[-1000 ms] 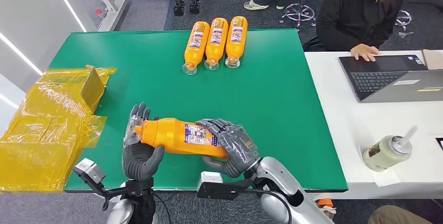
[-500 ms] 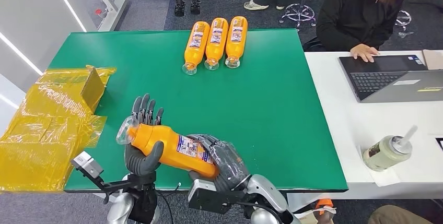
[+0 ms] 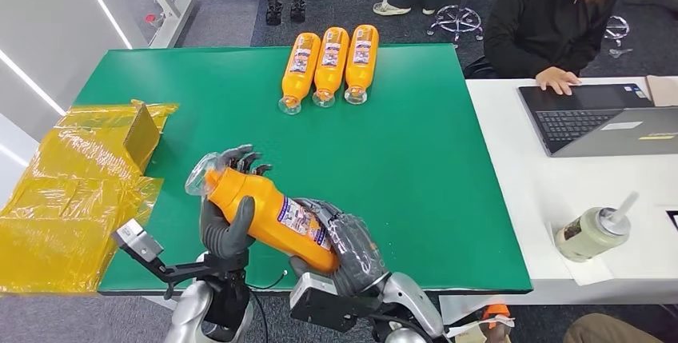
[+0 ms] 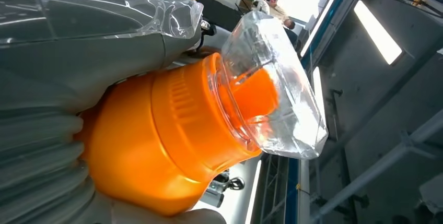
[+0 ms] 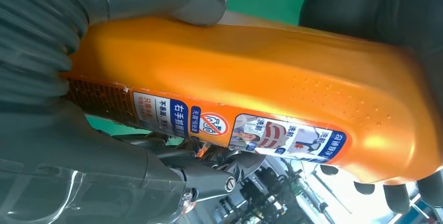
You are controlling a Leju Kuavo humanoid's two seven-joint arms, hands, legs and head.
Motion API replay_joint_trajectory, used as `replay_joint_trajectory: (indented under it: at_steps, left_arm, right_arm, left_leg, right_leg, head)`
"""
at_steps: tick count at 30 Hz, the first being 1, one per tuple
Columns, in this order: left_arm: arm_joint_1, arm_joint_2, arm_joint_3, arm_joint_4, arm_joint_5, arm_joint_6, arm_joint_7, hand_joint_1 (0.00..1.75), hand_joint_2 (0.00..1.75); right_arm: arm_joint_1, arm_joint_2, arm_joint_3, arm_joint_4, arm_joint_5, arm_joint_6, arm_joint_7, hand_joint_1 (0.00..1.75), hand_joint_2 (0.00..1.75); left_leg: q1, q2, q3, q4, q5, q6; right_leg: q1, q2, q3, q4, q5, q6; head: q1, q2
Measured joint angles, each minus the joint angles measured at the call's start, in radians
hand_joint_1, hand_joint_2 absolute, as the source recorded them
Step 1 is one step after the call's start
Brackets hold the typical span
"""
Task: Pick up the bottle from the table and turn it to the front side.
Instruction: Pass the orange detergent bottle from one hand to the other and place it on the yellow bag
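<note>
Orange detergent bottle (image 3: 268, 213) held off the green table (image 3: 416, 159) near its front edge, long axis slanting far-left to near-right. Left hand (image 3: 228, 227) wraps the clear-capped neck; right hand (image 3: 348, 247) grips the base.

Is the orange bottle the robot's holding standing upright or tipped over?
Tipped. The orange bottle lies slanted above the green table, clear cap end raised, held between the left hand and right hand.
</note>
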Motion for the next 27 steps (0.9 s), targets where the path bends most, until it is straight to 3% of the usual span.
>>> replay_joint_trajectory:
  at_steps: [9,13,14,27]
  left_arm:
    - [-0.006,0.0,-0.012,0.007,0.008,0.002,-0.009,1.75,1.75]
    - [-0.006,0.0,-0.012,0.007,0.011,0.003,-0.009,1.75,1.75]
    - [-0.007,0.0,-0.012,0.008,0.011,0.003,-0.009,1.75,1.75]
    - [-0.012,0.0,-0.011,0.035,0.013,0.021,0.0,1.75,1.75]
  right_arm:
    - [0.016,0.004,-0.012,-0.004,0.01,-0.002,-0.025,1.75,1.75]
    - [0.016,0.003,-0.012,-0.003,0.009,-0.002,-0.029,0.06,1.75]
    - [0.017,0.003,-0.012,-0.002,0.009,-0.002,-0.032,0.0,1.75]
    - [0.022,0.007,0.027,-0.024,0.025,-0.043,-0.064,0.0,1.75]
  left_leg:
    - [0.0,0.0,0.0,0.0,0.0,0.0]
    - [0.0,0.0,0.0,0.0,0.0,0.0]
    - [0.0,0.0,0.0,0.0,0.0,0.0]
    - [0.0,0.0,0.0,0.0,0.0,0.0]
  right_leg:
    - [0.0,0.0,0.0,0.0,0.0,0.0]
    - [0.0,0.0,0.0,0.0,0.0,0.0]
    - [0.0,0.0,0.0,0.0,0.0,0.0]
    - [0.0,0.0,0.0,0.0,0.0,0.0]
  head:
    - [0.0,0.0]
    - [0.0,0.0]
    - [0.0,0.0]
    - [0.0,0.0]
